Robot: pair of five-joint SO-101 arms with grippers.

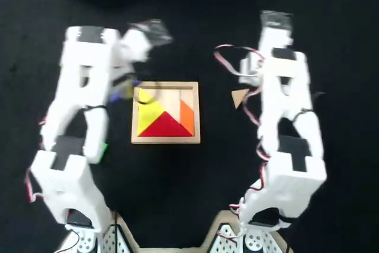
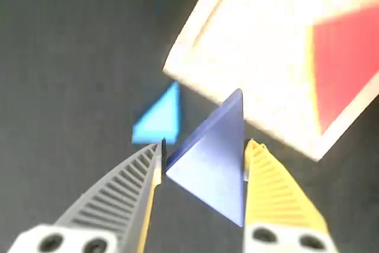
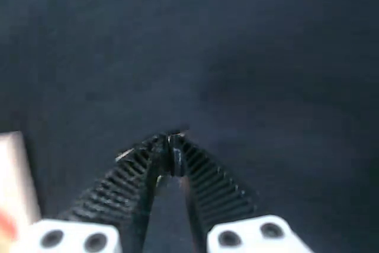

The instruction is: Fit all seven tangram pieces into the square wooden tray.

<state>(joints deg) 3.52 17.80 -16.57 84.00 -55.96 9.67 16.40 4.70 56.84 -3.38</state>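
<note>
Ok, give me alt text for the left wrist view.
The left gripper clamps a dark blue triangle between its fingers. Beyond, on the black table, lie a light blue triangle and the wooden tray, holding a red piece.

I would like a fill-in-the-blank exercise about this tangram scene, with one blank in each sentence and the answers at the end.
1. The dark blue piece held in the left pincer is a ____.
2. The wooden tray holds a yellow piece, an orange piece and a ____ piece.
3. The right pincer, over the black table, is ____ and holds nothing.

Missing words: triangle; red; shut.
</note>
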